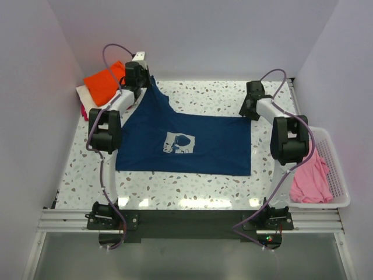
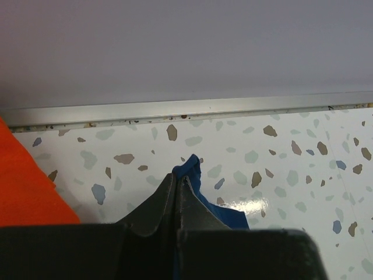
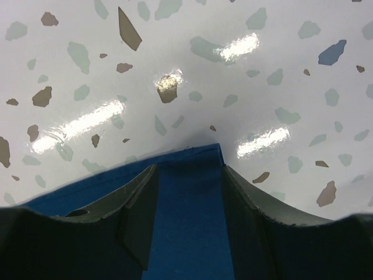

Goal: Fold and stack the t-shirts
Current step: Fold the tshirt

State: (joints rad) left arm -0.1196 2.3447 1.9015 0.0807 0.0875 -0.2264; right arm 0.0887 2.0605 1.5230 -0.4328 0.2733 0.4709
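I've got the left gripper [image 2: 178, 178] pinched shut on the navy t-shirt's [image 1: 192, 140] far-left corner. Right gripper [image 3: 189, 169] is spread, straddling the far-right corner.

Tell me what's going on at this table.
Two arms are working on a navy tee spread out on the table. The left gripper is shut on its far left corner; the right gripper is open, fingers either side of the far right corner. An orange tee lies folded at far left, a pink one in the basket.
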